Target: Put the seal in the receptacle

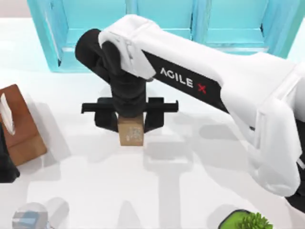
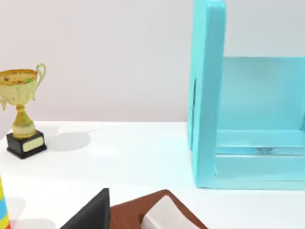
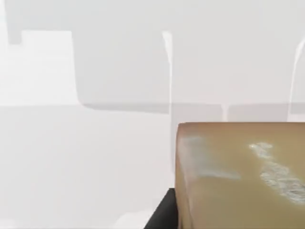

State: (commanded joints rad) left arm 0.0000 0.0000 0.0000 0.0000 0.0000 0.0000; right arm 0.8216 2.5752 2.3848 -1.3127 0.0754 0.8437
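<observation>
The seal (image 1: 131, 131) is a small tan wooden block with a whitish mark, held in the air above the middle of the white table. My right gripper (image 1: 130, 118) reaches in from the right and hangs straight over it, one black finger (image 1: 106, 119) against each side, shut on it. In the right wrist view the seal (image 3: 243, 176) is very close, its pale mark showing. The receptacle (image 1: 157, 28) is a light-blue open cabinet along the back of the table; the left wrist view shows its wall (image 2: 208, 95). My left arm (image 1: 5, 164) is parked at the left edge.
A reddish-brown tissue box (image 1: 20, 126) lies at the left, next to my left arm. A gold trophy (image 2: 21, 112) stands farther left. A grey-blue object (image 1: 29, 217) sits at the front left and a green plant (image 1: 249, 221) at the front right.
</observation>
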